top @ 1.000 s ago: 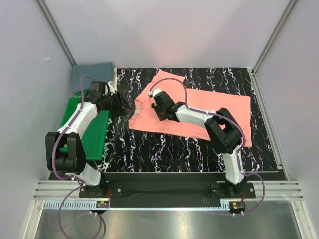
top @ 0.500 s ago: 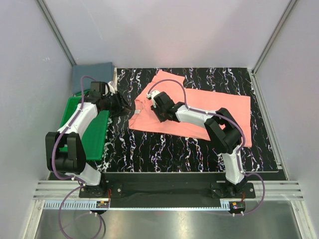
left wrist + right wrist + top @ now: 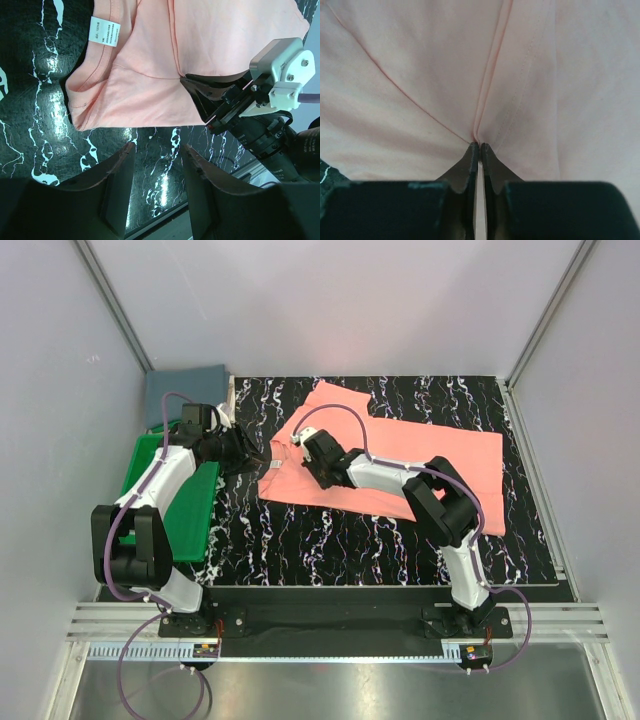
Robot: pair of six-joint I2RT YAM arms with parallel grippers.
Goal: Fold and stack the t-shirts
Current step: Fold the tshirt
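The salmon-pink t-shirt (image 3: 420, 460) lies spread on the black marbled mat, its collar and white neck label (image 3: 105, 31) at its left end. My right gripper (image 3: 479, 146) is shut on a raised crease of this shirt just right of the collar; the left wrist view shows its fingertips (image 3: 184, 80) pinching that fold. My left gripper (image 3: 158, 146) hovers open over bare mat just off the collar edge, holding nothing. From above, the left gripper (image 3: 262, 455) and right gripper (image 3: 310, 458) stand close together. The slate blue-grey t-shirt (image 3: 185, 390) lies folded at the back left corner.
A green plastic tray (image 3: 195, 515) sits on the left under my left arm. The mat (image 3: 330, 535) ends at a metal frame rail along the near side. Grey walls enclose the back and both sides.
My right gripper has shifted slightly left on the pink shirt and its jaws have closed on a fold of cloth. The left arm has stayed still.
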